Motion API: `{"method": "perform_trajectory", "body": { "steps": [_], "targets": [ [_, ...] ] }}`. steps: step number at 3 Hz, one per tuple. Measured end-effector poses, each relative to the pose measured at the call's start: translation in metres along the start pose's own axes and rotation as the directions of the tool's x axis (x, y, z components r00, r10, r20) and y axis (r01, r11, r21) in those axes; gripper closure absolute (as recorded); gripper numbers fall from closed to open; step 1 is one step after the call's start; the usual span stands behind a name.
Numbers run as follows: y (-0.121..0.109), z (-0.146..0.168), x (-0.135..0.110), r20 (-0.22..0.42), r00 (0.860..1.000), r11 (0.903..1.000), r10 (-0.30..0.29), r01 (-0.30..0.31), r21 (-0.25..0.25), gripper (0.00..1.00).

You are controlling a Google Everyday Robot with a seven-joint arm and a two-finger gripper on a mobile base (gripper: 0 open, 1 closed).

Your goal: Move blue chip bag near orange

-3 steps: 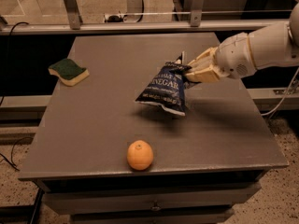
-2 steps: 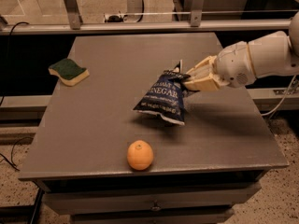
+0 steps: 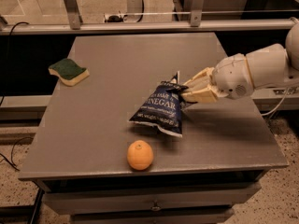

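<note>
Navy blue chip bag point(image 3: 161, 111) "VINEGAR" | hand point(image 3: 183, 93) clamps its top-right corner | orange point(image 3: 140, 155) apparently apart

Site: robot test lab/workshop, not a home. What you have in view:
- Grey work table point(image 3: 93, 125) w/ plain drawer front point(image 3: 149, 202), standing alone.
- Bare metal rail point(image 3: 117, 28) on upright posts point(image 3: 70, 3) behind the table.
- Speckled hard floor point(image 3: 11, 181).
- White robot arm point(image 3: 261, 71) from the right; its gripper point(image 3: 187, 93) sits over the table's right-centre, clamped on a chip bag point(image 3: 161, 111).
- Test props only: an orange point(image 3: 140, 155) at the front edge, a sponge point(image 3: 68, 71) at far left.
</note>
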State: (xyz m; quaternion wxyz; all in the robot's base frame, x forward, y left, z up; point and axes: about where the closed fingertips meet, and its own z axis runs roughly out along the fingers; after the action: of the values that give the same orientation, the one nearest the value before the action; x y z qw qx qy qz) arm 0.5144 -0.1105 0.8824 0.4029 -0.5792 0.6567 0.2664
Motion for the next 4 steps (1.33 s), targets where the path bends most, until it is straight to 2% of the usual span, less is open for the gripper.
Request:
{"method": "perform_trajectory", "body": {
  "steps": [3, 4],
  "targets": [
    [0.0163, 0.0080, 0.0054, 0.006, 0.999, 0.9980, 0.036, -0.036, -0.052, 0.12],
    [0.0166, 0.0061, 0.0054, 0.000, 0.999, 0.9982, 0.033, -0.033, -0.050, 0.00]
  ]
}}
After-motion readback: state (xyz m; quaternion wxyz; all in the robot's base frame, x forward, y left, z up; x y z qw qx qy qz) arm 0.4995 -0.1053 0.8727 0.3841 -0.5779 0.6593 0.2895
